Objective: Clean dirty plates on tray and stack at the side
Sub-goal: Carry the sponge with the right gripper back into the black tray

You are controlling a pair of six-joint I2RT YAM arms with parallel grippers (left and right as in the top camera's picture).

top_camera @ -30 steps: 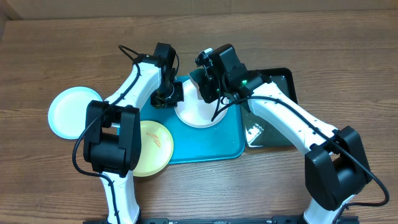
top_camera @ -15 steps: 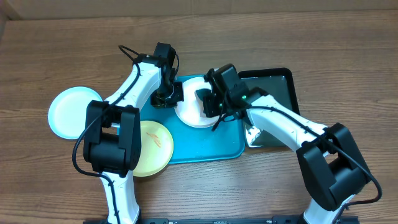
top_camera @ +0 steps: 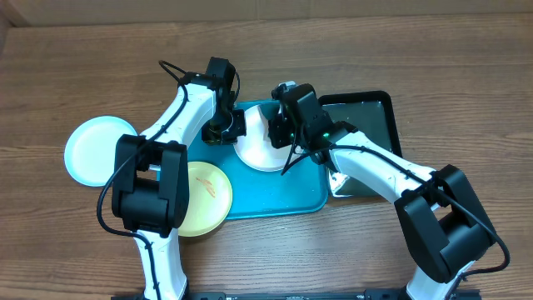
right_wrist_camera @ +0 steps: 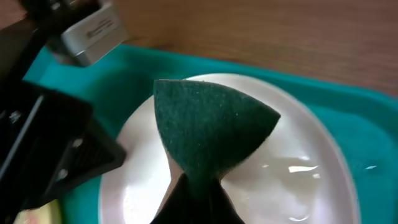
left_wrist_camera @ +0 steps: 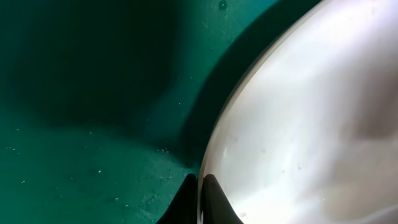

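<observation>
With right gripper [right_wrist_camera: 193, 194] shut tight on a green scouring pad [right_wrist_camera: 208, 134], mid-scrub over the white plate [right_wrist_camera: 298, 180].
Pulled back toward the far rim after a nearer pass a moment ago, so cleaning likely under way, not done. Pinched at the rim by the closed left gripper [left_wrist_camera: 199, 199], on the turquoise tray [left_wrist_camera: 93, 93]; mint plate [top_camera: 87, 150] and yellow plate [top_camera: 208, 196] lying to its left.

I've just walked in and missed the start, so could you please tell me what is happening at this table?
The left gripper pinches the rim of the round white plastic plate, which sits on the large turquoise rectangular tray. The right gripper holds a dark green scouring pad over that plate. A pale mint-blue plate and a smeared pale yellow plate lie to the left.
</observation>
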